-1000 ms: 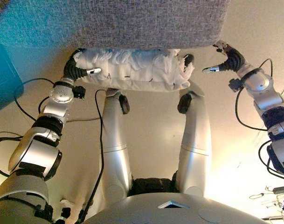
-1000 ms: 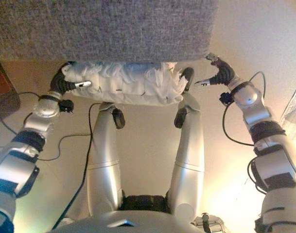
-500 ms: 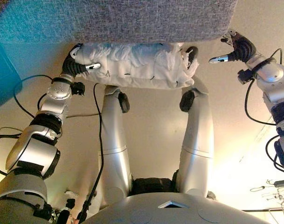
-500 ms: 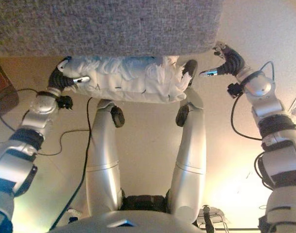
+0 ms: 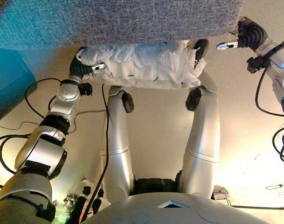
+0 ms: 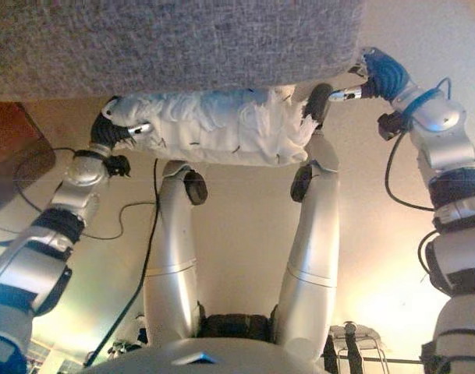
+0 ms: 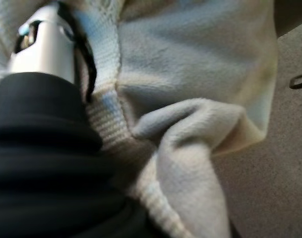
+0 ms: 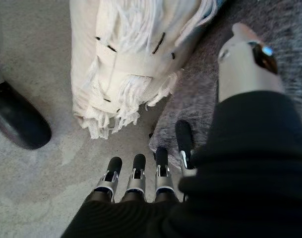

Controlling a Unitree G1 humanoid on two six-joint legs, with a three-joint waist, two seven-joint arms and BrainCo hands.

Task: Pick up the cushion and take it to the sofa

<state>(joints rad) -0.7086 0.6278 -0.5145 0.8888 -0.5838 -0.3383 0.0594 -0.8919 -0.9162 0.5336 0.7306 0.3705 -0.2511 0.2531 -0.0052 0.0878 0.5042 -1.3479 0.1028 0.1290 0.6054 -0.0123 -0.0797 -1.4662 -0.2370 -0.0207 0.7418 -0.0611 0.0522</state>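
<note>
A white fringed cushion (image 5: 146, 65) lies lengthwise against the lower front edge of the grey sofa (image 5: 123, 21), above the carpet. My left hand (image 5: 81, 69) is at the cushion's left end, with its thumb (image 7: 44, 44) pressed into bunched white fabric (image 7: 190, 74). Its fingers are spread on the cloth. My right hand (image 5: 249, 35) hangs beside the sofa's right corner, clear of the cushion's fringed end (image 8: 131, 59). Its fingers (image 8: 136, 171) are relaxed and hold nothing.
Beige carpet (image 5: 155, 121) covers the floor in front of the sofa. A box-like object (image 5: 6, 79) stands at the left, close to my left arm. Small clutter (image 5: 76, 205) lies on the floor at the lower left, and a small stand (image 6: 354, 339) at the lower right.
The whole view has shifted a little. My right hand has shifted beside the sofa's corner and drawn farther from the cushion's right end. The left hand keeps its hold.
</note>
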